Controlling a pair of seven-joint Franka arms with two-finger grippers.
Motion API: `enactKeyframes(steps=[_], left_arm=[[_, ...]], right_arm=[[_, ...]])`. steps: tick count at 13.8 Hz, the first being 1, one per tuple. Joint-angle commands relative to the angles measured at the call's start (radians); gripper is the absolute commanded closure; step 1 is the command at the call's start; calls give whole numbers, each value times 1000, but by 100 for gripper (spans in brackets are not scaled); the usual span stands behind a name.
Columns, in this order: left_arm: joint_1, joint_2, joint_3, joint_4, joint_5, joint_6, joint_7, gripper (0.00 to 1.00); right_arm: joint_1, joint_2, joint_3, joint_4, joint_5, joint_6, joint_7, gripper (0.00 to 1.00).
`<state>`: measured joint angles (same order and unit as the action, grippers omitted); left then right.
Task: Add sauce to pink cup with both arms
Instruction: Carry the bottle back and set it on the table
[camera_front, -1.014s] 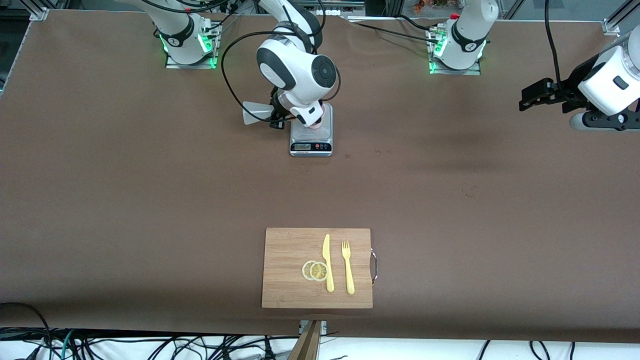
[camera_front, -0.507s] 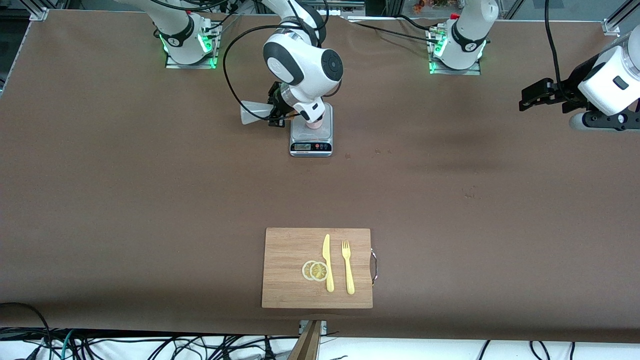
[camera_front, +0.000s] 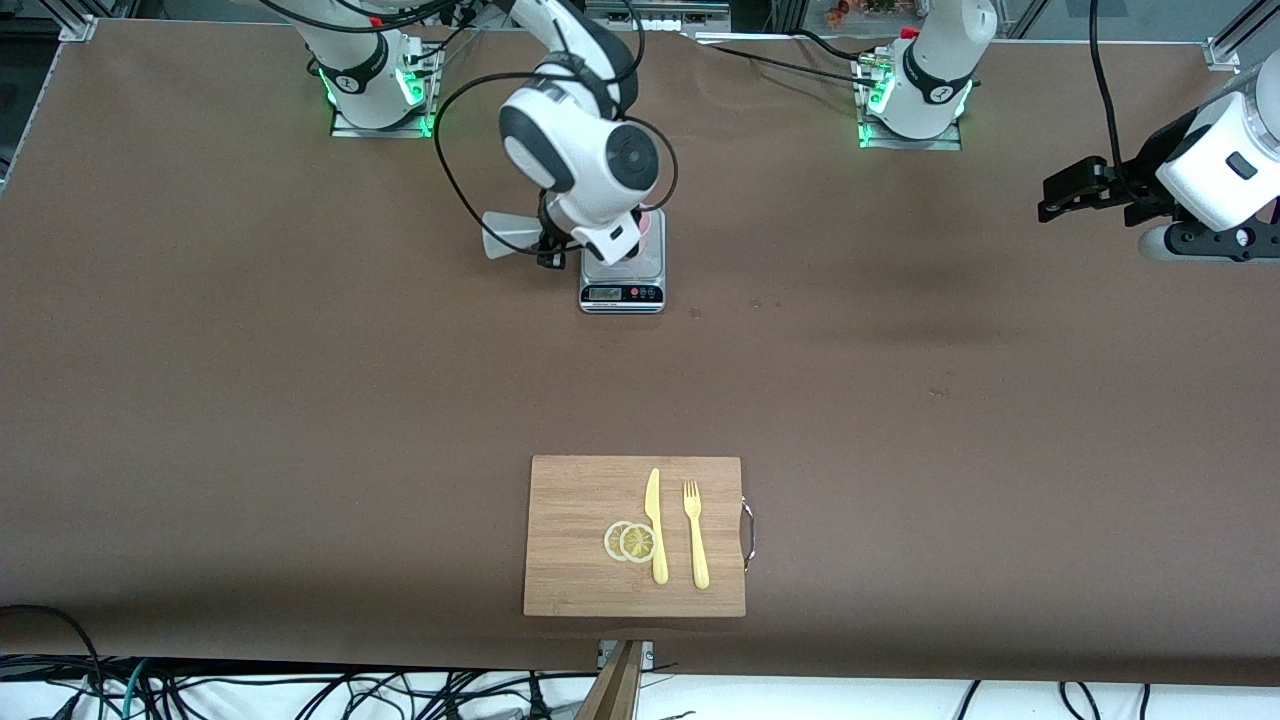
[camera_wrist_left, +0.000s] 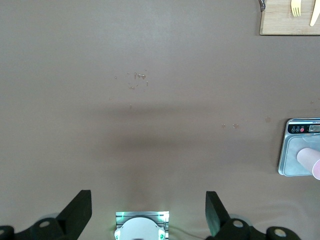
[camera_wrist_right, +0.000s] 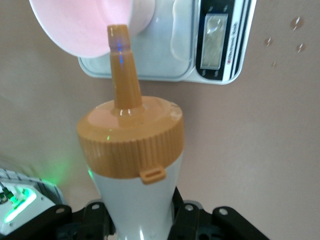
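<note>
My right gripper (camera_front: 550, 243) is shut on the sauce bottle (camera_front: 507, 234) and holds it tipped well above the table, over the pink cup on the grey scale (camera_front: 622, 272). In the right wrist view the whitish bottle (camera_wrist_right: 136, 200) sits between the jaws of the gripper (camera_wrist_right: 137, 222). Its orange nozzle (camera_wrist_right: 122, 65) points at the rim of the pink cup (camera_wrist_right: 85, 25), its tip just over it. The pink cup (camera_front: 651, 224) stands on the scale, mostly hidden by the arm. My left gripper (camera_front: 1058, 196) waits open and empty, high over the left arm's end of the table (camera_wrist_left: 147, 215).
A wooden cutting board (camera_front: 634, 535) lies near the table's front edge with a yellow knife (camera_front: 655, 525), a yellow fork (camera_front: 695, 535) and lemon slices (camera_front: 630, 541). The left wrist view shows the scale (camera_wrist_left: 292, 165) and the cup (camera_wrist_left: 311, 161) at its edge.
My right arm's wrist has shifted slightly over the scale, first toward the bases, then back. The bottle stays tipped toward the cup. The left arm has not moved.
</note>
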<state>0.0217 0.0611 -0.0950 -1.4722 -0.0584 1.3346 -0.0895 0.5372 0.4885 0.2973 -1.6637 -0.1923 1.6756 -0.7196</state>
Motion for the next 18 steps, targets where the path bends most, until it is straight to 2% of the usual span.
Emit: enactKeyframes(steps=[1,3,5,6,8,10,14,15,18], left_arm=[[1,2,-2,6,22,3,25,0],[1,2,-2,6,22,3,24,0],[1,2,-2,6,22,5,24,0],[1,2,-2,6,22,3,24,0],[1,2,-2,6,22,3,24,0],[1,2,-2,6,22,5,24,0],[1,2,-2,6,22,3,24,0],[1,2,-2,6,22,5,24,0],[1,2,-2,6,22,5,24,0]], right_arm=[[-25,-18,-47,15,130,47,-153,100],[-68,-21,-111,13,259,104,-304,100],[-155,-22,-176,13,449,131,-552,100],[-205,-22,-191,12,540,133,-654,100],[-307,-13,-208,7,653,131,-818,100],[-440,37,-219,7,845,104,-1027,100],[-509,157,-358,1,1153,-67,-1312,100],[-522,188,-384,-1,1200,-103,-1355,100],[-545,238,-408,-19,1217,-122,-1457,100]])
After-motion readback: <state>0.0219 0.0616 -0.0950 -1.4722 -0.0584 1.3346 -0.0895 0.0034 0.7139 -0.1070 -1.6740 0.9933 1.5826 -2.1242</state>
